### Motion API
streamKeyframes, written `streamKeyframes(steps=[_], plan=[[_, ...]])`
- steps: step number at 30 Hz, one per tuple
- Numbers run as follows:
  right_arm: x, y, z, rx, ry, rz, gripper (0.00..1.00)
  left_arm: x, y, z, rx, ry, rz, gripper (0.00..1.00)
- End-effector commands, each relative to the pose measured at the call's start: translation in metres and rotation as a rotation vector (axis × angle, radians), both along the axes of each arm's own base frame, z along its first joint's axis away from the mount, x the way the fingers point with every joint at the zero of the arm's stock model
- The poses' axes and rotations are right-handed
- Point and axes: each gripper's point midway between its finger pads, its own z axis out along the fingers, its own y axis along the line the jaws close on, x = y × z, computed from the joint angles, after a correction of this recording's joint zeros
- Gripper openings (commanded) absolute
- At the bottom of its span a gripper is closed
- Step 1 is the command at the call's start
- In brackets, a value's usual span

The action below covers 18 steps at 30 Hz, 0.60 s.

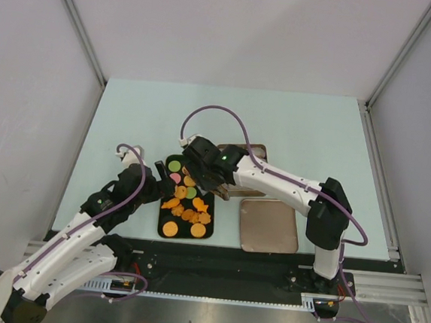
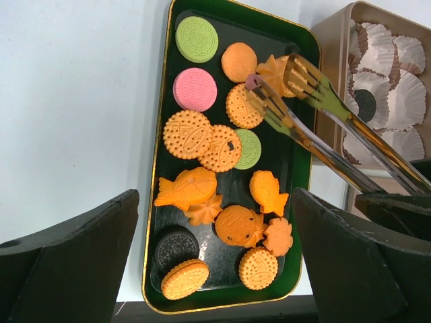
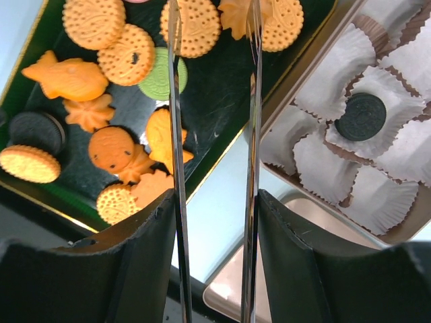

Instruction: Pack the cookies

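Many cookies (image 2: 202, 141), mostly orange with green, pink and dark ones, lie in a dark green tray (image 2: 156, 202); they also show in the top view (image 1: 189, 204). My right gripper (image 3: 215, 202) is shut on metal tongs (image 3: 176, 134). The tong tips (image 2: 303, 74) straddle an orange flower-shaped cookie (image 2: 275, 67) at the tray's far right. One dark cookie (image 3: 361, 116) sits in a white paper cup in the box (image 2: 337, 47). My left gripper (image 2: 212, 202) is open and empty above the tray's left edge.
The box of white paper cups (image 1: 256, 148) stands right of the tray, mostly under my right arm (image 1: 274, 183). Its flat lid (image 1: 269, 225) lies in front of it, near the table's front edge. The two arms are close together over the tray.
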Motion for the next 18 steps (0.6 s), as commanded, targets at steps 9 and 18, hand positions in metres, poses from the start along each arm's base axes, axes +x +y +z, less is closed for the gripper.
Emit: streamKeyframes(steps=[9, 18], plan=[[0.027, -0.008, 0.005, -0.028, -0.05, -0.048, 0.54, 0.004, 0.0, 0.002, -0.02, -0.014, 0.025, 1.0], [0.025, -0.006, -0.004, -0.037, -0.014, -0.025, 0.53, 0.004, 0.0, 0.001, -0.021, -0.011, 0.021, 1.0]])
